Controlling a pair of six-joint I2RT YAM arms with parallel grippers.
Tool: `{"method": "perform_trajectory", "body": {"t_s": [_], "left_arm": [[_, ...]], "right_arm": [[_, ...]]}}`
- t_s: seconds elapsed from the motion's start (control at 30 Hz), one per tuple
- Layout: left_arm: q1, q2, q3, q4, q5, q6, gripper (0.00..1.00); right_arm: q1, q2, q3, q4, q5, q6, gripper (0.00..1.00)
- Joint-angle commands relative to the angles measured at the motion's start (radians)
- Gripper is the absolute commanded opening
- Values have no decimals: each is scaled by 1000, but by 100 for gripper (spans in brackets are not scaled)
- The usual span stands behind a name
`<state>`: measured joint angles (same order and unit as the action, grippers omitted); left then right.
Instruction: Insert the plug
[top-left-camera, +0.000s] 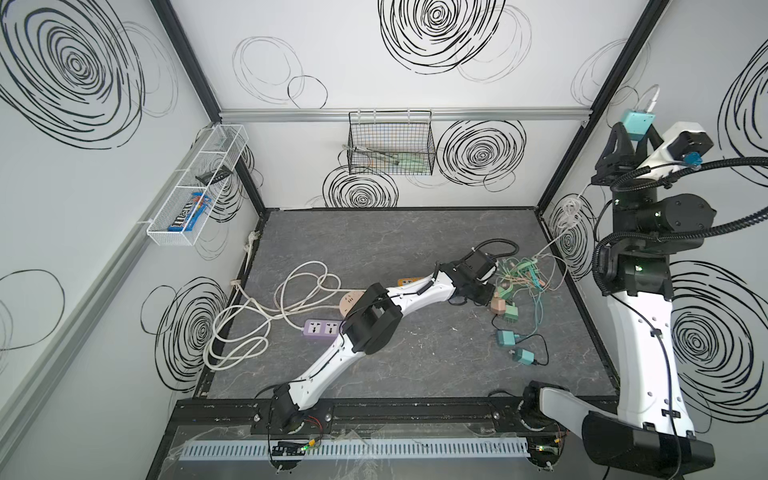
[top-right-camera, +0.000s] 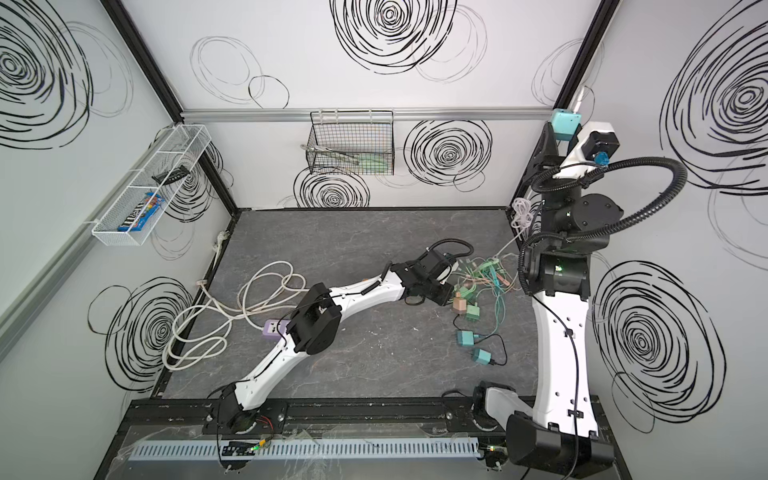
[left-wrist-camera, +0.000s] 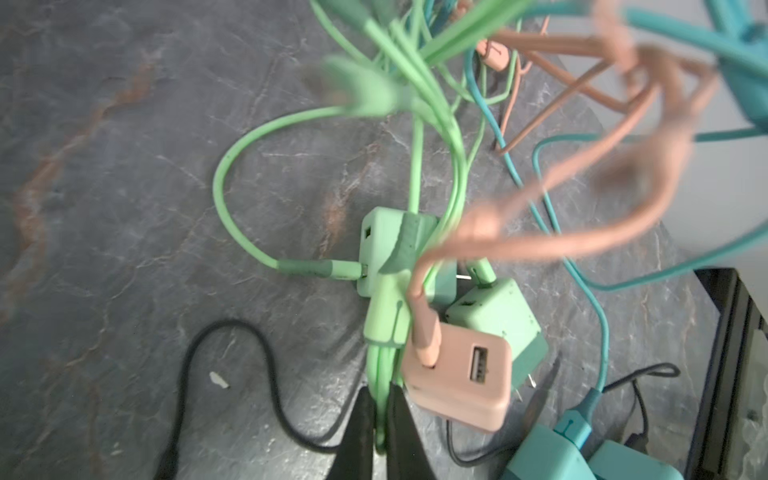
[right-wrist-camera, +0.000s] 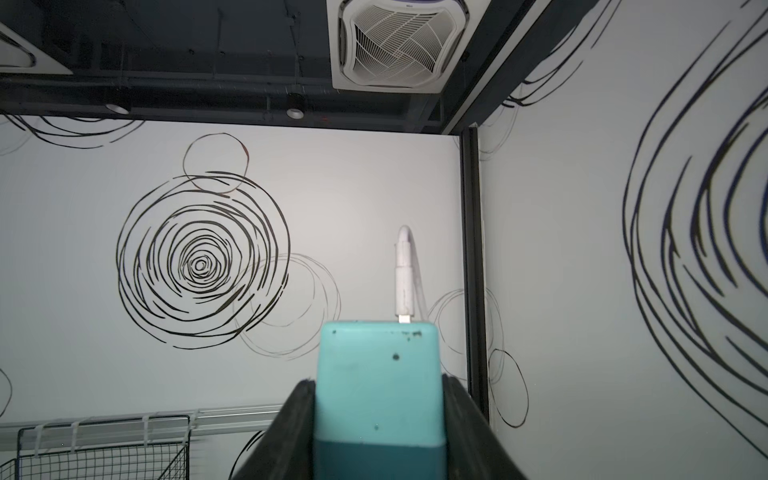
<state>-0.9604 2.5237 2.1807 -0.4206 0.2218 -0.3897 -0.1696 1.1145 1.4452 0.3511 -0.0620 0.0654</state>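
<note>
In both top views the left arm stretches across the gray table (top-left-camera: 415, 357) to a tangle of cables (top-left-camera: 528, 276) on its right side. The left gripper (top-left-camera: 486, 297) sits low at the edge of that tangle, just beside a pink plug (top-left-camera: 497, 305). A purple power strip (top-left-camera: 322, 328) lies toward the table's left, partly under the arm's elbow, with loops of white cord (top-left-camera: 257, 328) beside it. The right arm is raised high by the right wall, and the right gripper (top-left-camera: 635, 135) holds a teal plug (top-left-camera: 638, 124) well above the table – far from the purple power strip (top-right-camera: 272, 327). Two more teal chargers (top-right-camera: 473, 347) lie on the table nearer the front.

In the left wrist view the left gripper (left-wrist-camera: 381, 424) has its dark fingers (left-wrist-camera: 359, 432) nearly pressed together, pinching a green cable (left-wrist-camera: 380, 374) that runs between them. The pink plug (left-wrist-camera: 461, 386) lies just beside the fingers, with a pink cable in one of its two ports. Green plugs (left-wrist-camera: 498, 316) lie touching it.

In the right wrist view the right gripper (right-wrist-camera: 377, 384) clamps the teal plug (right-wrist-camera: 376, 361) between its two fingers (right-wrist-camera: 299, 415) – each presses a side of the block. A white cable end (right-wrist-camera: 405, 278) is pushed into the plug's far face and points up toward the wall.
</note>
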Motion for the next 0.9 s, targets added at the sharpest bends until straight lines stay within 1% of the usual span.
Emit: {"method": "perform_trajectory", "body": {"t_s": [0.0,0.13,0.2,0.23,0.3,0.37,0.4,0.47,0.5,0.57,0.6,0.73,0.87], "left_arm": [[18,-83,-57,36,61,41,24],[33,-222,-184,110,120,54,47],[41,-319,-271,158,139,72,61],[47,-361,-310,177,142,81,66],[59,-453,-397,220,148,99,82],[73,-533,-472,260,155,113,91],[84,-574,-508,278,156,118,94],[108,-641,-570,303,148,121,99],[122,-675,-601,313,138,120,99],[154,-734,-657,332,114,107,96],[174,-762,-685,340,99,99,96],[265,-881,-801,381,50,24,96],[402,-1017,-944,436,35,-81,96]], "right_arm": [[-4,-15,-52,50,-71,-19,18],[-3,-16,-78,42,-110,-24,18],[-3,-6,-74,45,-113,-30,18],[-1,-1,-67,47,-115,-33,18],[1,14,-45,47,-156,-42,19],[11,28,-26,50,-212,-46,19],[25,39,-18,52,-229,-50,19],[70,64,3,48,-227,-83,19],[103,83,19,41,-222,-117,19],[179,126,71,14,-194,-196,19],[220,154,107,-3,-190,-232,19],[356,244,197,1,-222,-251,19],[525,329,244,13,-228,-296,19]]}}
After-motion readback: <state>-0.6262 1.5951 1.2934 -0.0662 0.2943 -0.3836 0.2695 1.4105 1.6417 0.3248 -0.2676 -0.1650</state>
